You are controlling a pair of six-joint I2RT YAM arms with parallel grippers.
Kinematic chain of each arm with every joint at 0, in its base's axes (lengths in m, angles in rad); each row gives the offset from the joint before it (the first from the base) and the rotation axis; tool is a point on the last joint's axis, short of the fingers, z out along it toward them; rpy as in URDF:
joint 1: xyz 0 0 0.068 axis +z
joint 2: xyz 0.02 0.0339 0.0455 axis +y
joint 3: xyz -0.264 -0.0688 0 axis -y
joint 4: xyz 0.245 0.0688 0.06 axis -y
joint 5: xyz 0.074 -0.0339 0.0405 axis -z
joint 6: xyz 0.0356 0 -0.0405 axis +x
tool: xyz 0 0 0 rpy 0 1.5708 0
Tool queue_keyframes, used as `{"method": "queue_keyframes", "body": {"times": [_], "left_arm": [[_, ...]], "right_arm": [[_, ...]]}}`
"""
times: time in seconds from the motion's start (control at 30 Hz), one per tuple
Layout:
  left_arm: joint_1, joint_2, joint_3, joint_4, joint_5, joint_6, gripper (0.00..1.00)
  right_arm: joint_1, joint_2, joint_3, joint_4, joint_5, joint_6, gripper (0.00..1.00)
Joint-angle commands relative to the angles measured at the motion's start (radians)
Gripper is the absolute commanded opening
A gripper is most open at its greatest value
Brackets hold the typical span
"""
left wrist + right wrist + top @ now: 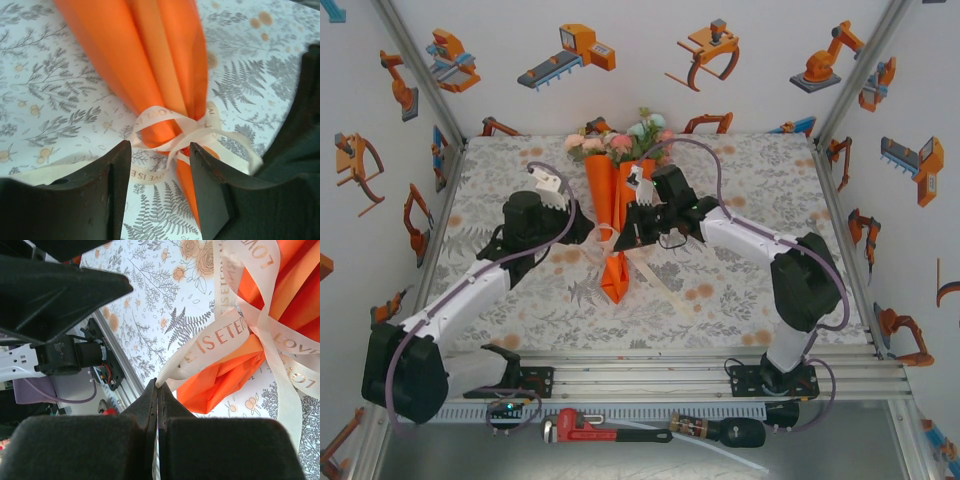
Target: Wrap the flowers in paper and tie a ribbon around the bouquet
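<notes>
- My right gripper is pinching fully closed on one ribbon tail. My left gripper is sitting half open astride the knot, gripping nothing.
- The bouquet is lying in the middle of the table, flowers at the far end.
- Risk: if I'm pulling that tail too hard, I'm likely dragging the light cone or sliding the knot down its taper.
- The ribbon is looking soft, flat and printed. The paper is looking smooth and prone to creasing.

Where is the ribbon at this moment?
In the left wrist view the ribbon is tied around the narrow lower part of the bouquet, just ahead of the open left gripper; one tail is pinched in the shut right gripper.
</notes>
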Motion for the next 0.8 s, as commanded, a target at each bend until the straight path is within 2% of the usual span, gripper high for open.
{"method": "queue_keyframes", "body": {"times": [0.0, 0.07, 0.17, 0.27, 0.4, 0.57, 0.6, 0.7, 0.77], "left_arm": [[0.049, 0.127, 0.128, -0.171, -0.074, -0.091, 0.50], [0.092, 0.233, 0.175, -0.171, 0.065, -0.132, 0.49], [0.119, 0.330, 0.165, -0.036, 0.256, -0.212, 0.49], [0.118, 0.382, 0.151, 0.063, 0.356, -0.224, 0.49], [0.120, 0.414, 0.124, 0.110, 0.414, -0.205, 0.50], [0.123, 0.482, 0.136, 0.093, 0.412, -0.217, 0.46], [0.124, 0.484, 0.132, 0.096, 0.411, -0.218, 0.44], [0.127, 0.460, 0.122, 0.085, 0.386, -0.223, 0.26], [0.132, 0.431, 0.117, 0.065, 0.371, -0.227, 0.22]], "right_arm": [[-0.005, -0.038, -0.004, 0.016, -0.014, -0.020, 0.00], [-0.005, -0.038, -0.001, 0.016, -0.011, -0.019, 0.00], [-0.007, -0.037, 0.010, 0.009, -0.006, -0.020, 0.00], [-0.007, -0.037, 0.012, 0.007, -0.001, -0.017, 0.00], [-0.007, -0.029, 0.019, 0.005, -0.005, -0.015, 0.00], [-0.007, -0.026, 0.033, -0.008, -0.002, -0.014, 0.00], [-0.007, -0.027, 0.034, -0.007, 0.000, -0.015, 0.00], [-0.007, -0.027, 0.039, -0.010, 0.008, -0.014, 0.00], [-0.007, -0.021, 0.047, -0.015, 0.013, -0.014, 0.00]]}}
